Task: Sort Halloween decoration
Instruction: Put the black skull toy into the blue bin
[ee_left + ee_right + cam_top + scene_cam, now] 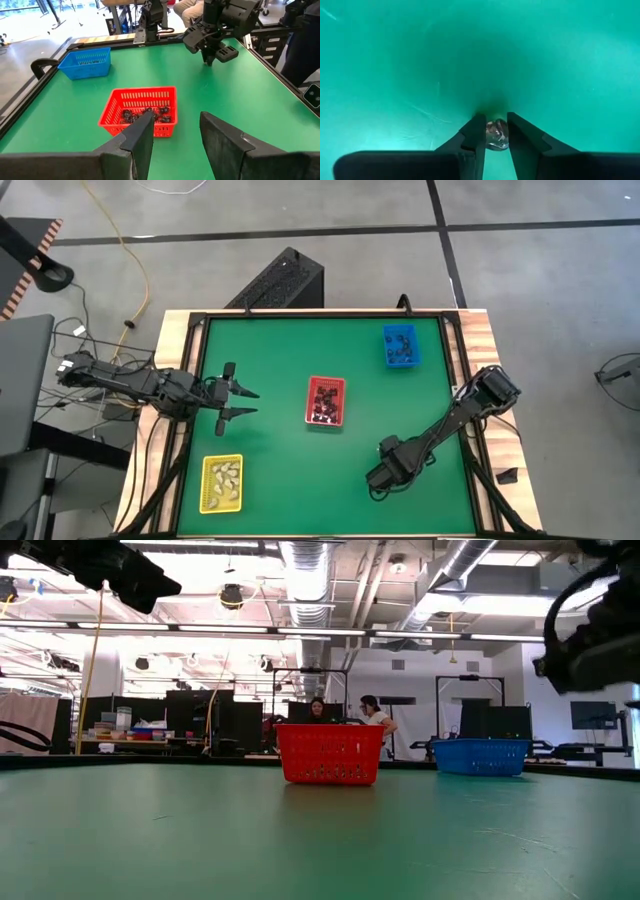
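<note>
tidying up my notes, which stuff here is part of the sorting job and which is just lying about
Job: red tray of black pieces; yellow tray of cream pieces; blue tray; shiny piece between the right tool fingers; left tool, open.

Lying about: black box; yellow cable; two people.

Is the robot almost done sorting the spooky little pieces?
Nearly, it looks like. Cream pieces already lie in the yellow tray, and black pieces in the red tray and blue tray. The right gripper is down at the green table, its fingers either side of one small shiny piece. That piece still needs a tray. The left gripper waits open.
</note>
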{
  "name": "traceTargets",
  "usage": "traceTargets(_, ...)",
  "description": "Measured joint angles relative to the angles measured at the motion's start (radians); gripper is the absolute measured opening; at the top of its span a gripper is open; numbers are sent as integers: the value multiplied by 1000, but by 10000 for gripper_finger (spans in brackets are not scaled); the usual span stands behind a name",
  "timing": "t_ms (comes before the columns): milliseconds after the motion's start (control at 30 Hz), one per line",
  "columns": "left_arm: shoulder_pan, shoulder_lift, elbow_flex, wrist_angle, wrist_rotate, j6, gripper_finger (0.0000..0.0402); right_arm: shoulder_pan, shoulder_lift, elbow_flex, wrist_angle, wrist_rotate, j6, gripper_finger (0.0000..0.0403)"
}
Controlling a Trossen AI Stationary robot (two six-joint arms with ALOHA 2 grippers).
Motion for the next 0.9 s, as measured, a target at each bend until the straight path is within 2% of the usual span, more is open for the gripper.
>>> traceTargets(333, 0, 0, 0, -3, 0, -9, 151, -8, -113, -2, -18, 130, -6, 102)
traceTargets(533, 0, 0, 0, -3, 0, -8, 151, -86, -184, -1, -83, 299, -88, 102)
traceTargets(700, 0, 0, 0, -3, 0, -8, 151, -256, -252, -1, -118, 387, -300, 102)
traceTargets(900, 0, 0, 0, -18, 1, -20, 151, -569, -330, 0, -120, 435, -650, 102)
